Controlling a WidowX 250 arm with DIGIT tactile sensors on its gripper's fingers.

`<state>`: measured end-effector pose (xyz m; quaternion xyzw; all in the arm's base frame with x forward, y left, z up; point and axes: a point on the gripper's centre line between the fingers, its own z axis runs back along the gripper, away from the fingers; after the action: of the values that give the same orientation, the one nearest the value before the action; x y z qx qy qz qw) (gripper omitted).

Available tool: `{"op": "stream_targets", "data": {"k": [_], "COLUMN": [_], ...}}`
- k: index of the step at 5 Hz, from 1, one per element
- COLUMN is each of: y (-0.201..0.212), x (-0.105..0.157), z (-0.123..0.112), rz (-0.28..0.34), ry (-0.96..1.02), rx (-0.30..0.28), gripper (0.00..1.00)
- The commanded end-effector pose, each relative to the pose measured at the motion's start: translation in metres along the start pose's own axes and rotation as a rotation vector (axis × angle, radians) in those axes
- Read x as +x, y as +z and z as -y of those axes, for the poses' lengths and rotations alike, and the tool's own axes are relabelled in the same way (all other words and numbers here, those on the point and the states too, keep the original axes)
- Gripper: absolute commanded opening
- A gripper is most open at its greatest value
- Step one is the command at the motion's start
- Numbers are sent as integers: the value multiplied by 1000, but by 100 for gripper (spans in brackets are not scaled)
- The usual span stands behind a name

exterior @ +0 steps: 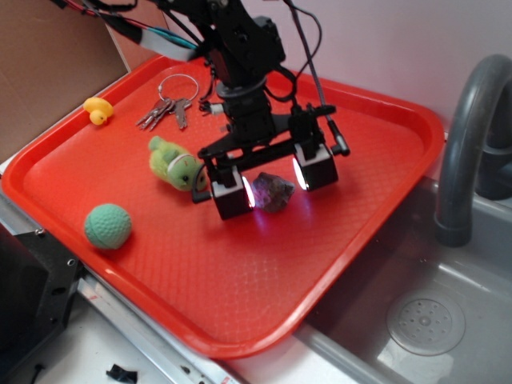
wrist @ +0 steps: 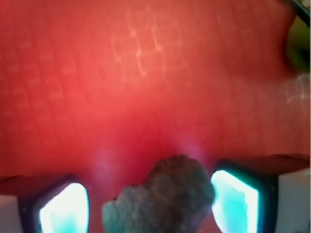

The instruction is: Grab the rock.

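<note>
Pincer (exterior: 274, 183) lowered onto the red tray (exterior: 336, 232), jaws spread, one lit pad either side of the rock (exterior: 273, 192); small gaps show, nothing clamped. Rock rests on the tray near mid-counter. Green plush (exterior: 176, 164) and teal ball (exterior: 107, 226) lie toward the counter's left edge.

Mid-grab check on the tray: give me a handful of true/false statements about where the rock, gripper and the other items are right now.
1. The rock lies between the open fingers of the gripper. True.
2. The green ball is inside the gripper. False: it sits apart near the front-left edge of the red tray.
3. The keys lie on the tray behind the arm. True.
4. The yellow duck is in the sink. False: it is at the tray's left rim.
5. The rock is lifted clear of the tray. False: it rests on it.
</note>
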<state>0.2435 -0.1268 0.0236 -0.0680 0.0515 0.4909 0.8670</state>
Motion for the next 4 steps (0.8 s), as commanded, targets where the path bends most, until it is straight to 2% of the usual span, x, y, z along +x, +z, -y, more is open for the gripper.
{"op": "stream_targets", "data": {"k": [1, 2, 3, 4], "y": [8, 10, 33, 75], "x": [2, 5, 12, 26], "z": [9, 7, 0, -8], "rz": [39, 52, 75, -21], "ry": [-4, 2, -36, -266], "rx": [-25, -20, -29, -70], "gripper": [0, 0, 0, 0]}}
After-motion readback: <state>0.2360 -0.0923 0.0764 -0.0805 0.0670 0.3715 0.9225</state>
